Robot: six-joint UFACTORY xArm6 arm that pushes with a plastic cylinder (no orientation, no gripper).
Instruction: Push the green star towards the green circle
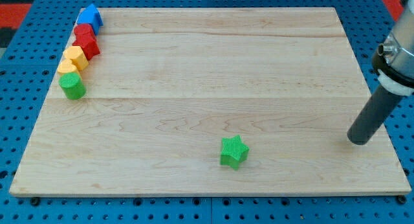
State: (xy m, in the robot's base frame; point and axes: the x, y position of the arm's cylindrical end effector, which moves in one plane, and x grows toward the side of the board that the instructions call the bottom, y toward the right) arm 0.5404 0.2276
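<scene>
the green star is taken as the landmark here; it is seen on the wooden board, near the view's bottom edge and a little right of the middle; the green circle is found far from the star, up and toward the view's left, close to the board's left edge; from the star, a row of blocks is seen going up past the green circle: a yellow block, then an orange-yellow block touching it, then a red block, another red block, and a blue block at the far end; their shapes cannot be made out well; my tip is set down on the board well to the view's right of the star, at about the same height in the view, and the star is not touched by it; no pincer is carried by this arm, only a dark rod, so nothing can be said of open or shut, and nothing is held; it is judged that the push has not been started yet; the star must first be reached from its right side, and then nearly the whole way to the green circle is left to be done.
</scene>
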